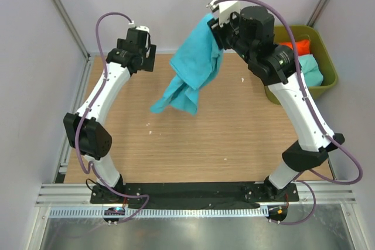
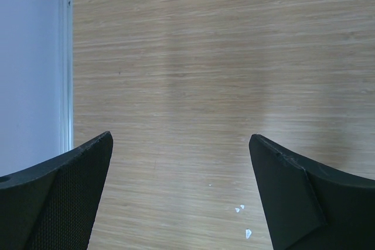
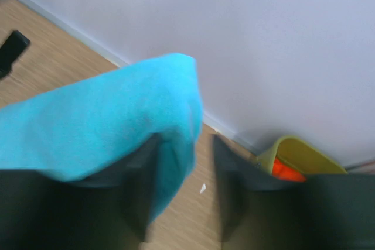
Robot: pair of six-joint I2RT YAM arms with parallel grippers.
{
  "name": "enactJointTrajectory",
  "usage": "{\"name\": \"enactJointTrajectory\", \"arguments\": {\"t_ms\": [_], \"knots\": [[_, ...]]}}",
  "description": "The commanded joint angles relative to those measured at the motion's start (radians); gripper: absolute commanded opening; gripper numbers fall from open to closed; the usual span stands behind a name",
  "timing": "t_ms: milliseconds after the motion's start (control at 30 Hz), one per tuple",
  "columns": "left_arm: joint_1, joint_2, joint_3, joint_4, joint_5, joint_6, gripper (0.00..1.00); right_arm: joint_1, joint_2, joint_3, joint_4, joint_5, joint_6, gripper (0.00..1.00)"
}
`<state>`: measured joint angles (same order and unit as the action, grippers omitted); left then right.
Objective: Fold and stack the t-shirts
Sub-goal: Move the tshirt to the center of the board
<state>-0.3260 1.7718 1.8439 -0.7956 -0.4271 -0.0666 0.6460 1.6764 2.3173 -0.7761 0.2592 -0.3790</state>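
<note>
1. The left gripper (image 1: pixel 138 40) hangs above the wooden table (image 1: pixel 205 144) at about 10 o'clock in the top view. Its jaws stand wide apart and have hold of nothing. In the left wrist view only bare wood and some white crumbs (image 2: pixel 240 209) show between its fingers (image 2: pixel 64 197)
2. The turquoise-blue t-shirt (image 1: pixel 190 71) hangs in the air near 12 o'clock, crumpled. Its top is at the right gripper (image 1: pixel 214 20) and its lower end reaches toward 7 o'clock over the table
3. The jaws of the right gripper stand only a little apart. In the right wrist view the turquoise-blue t-shirt (image 3: pixel 99 127) lies over one finger, and a narrow strip of table shows between the cloth and the other finger (image 3: pixel 234 197)
4. The olive-green bin (image 1: pixel 327 48) stands at 2 o'clock, in the table's back right corner. In it lie the orange-red t-shirt (image 1: pixel 299 45) and below it the mint-green t-shirt (image 1: pixel 310 71)
</note>
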Motion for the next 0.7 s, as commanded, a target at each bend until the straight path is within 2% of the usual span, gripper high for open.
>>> {"name": "enactJointTrajectory", "arguments": {"t_ms": [0,33,100,167,200,333,400,500,567,667], "knots": [[0.004,-0.057,-0.02,0.038,-0.025,0.005,0.99,-0.008,-0.084,-0.203,0.07,0.046,0.023,0.62],[0.004,-0.055,-0.025,0.03,-0.018,0.005,1.0,-0.006,-0.086,-0.252,0.066,0.09,0.022,0.72],[0.004,-0.054,-0.029,0.0,0.023,-0.001,1.0,-0.008,-0.095,-0.389,0.089,0.161,0.014,0.82],[0.005,-0.071,-0.049,-0.03,0.077,-0.001,1.0,-0.006,-0.113,-0.496,0.138,0.253,-0.012,0.87],[0.005,-0.08,-0.06,-0.062,0.162,0.001,0.99,-0.008,-0.122,-0.51,0.143,0.268,-0.018,0.89],[0.002,-0.155,-0.145,-0.177,0.423,0.062,0.98,-0.006,-0.15,-0.51,0.124,0.238,0.015,0.86],[-0.002,-0.172,-0.175,-0.258,0.548,0.146,0.94,-0.006,-0.156,-0.5,0.072,0.134,0.022,0.81],[-0.004,-0.184,-0.234,-0.348,0.605,0.305,0.91,-0.006,-0.147,-0.492,-0.006,-0.02,0.028,0.78],[-0.004,-0.193,-0.264,-0.376,0.596,0.385,0.9,-0.006,-0.145,-0.492,-0.043,-0.104,0.073,0.79],[-0.007,-0.195,-0.323,-0.45,0.655,0.506,0.89,-0.006,-0.142,-0.49,-0.052,-0.161,0.075,0.8]]}}
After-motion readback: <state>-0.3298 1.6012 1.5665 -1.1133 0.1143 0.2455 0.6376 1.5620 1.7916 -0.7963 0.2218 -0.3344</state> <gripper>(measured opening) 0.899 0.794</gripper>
